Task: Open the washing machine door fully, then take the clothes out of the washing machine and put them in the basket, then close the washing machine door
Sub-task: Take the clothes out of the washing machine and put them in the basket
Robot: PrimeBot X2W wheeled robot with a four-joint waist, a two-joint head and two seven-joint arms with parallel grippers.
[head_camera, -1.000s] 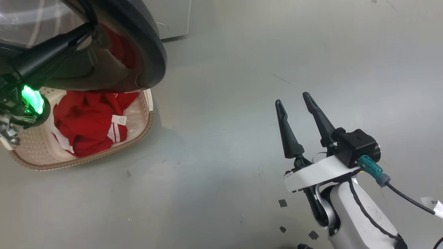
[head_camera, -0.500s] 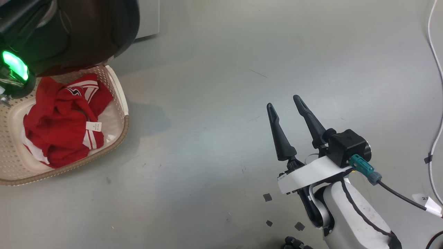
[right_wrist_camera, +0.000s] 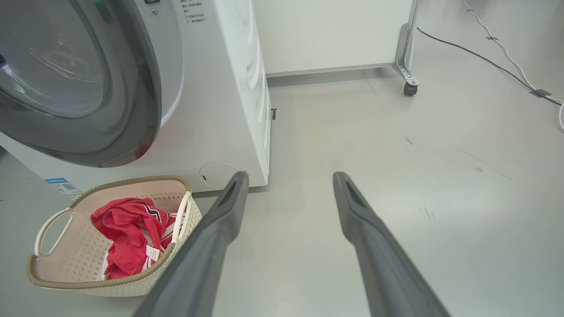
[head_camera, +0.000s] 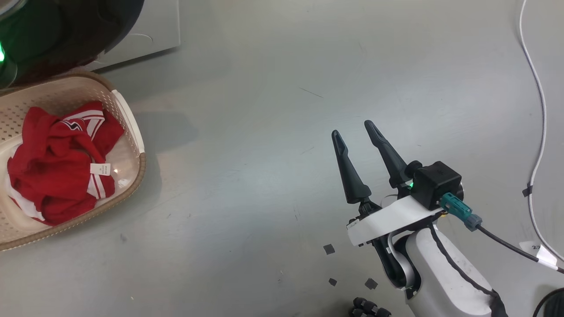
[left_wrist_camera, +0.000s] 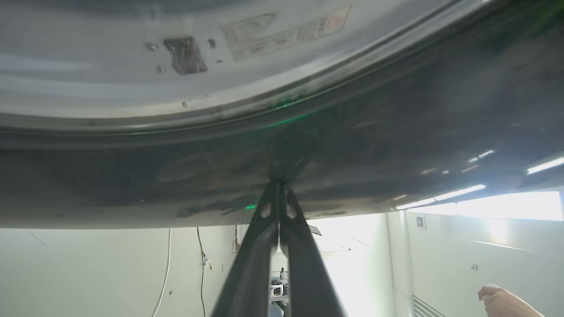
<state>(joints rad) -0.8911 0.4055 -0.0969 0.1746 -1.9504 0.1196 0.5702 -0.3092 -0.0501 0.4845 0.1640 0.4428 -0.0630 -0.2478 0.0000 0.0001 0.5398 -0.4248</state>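
The red clothes (head_camera: 53,176) with white stripes lie in the cream basket (head_camera: 57,94) on the floor at the left. Above the basket's far corner hangs the black rim of the washing machine door (head_camera: 66,35). In the left wrist view my left gripper (left_wrist_camera: 278,185) is shut, its tips touching the door (left_wrist_camera: 396,132) on its dark rim. My right gripper (head_camera: 352,129) hovers open and empty over bare floor, well right of the basket. The right wrist view has the washing machine (right_wrist_camera: 220,110), its door (right_wrist_camera: 132,110) close against the front, the basket (right_wrist_camera: 79,264) and clothes (right_wrist_camera: 128,229) below it.
A white cable (head_camera: 535,132) runs along the floor at the right. Small dark tape bits (head_camera: 328,249) lie near my right arm. A wheeled frame (right_wrist_camera: 410,88) and a dark cable (right_wrist_camera: 484,55) sit beyond the machine. A person's hand (left_wrist_camera: 502,301) shows at the lower right.
The head camera has shifted. The door no longer overhangs most of the basket; it has swung back toward the machine. My right gripper stays open in the same pose.
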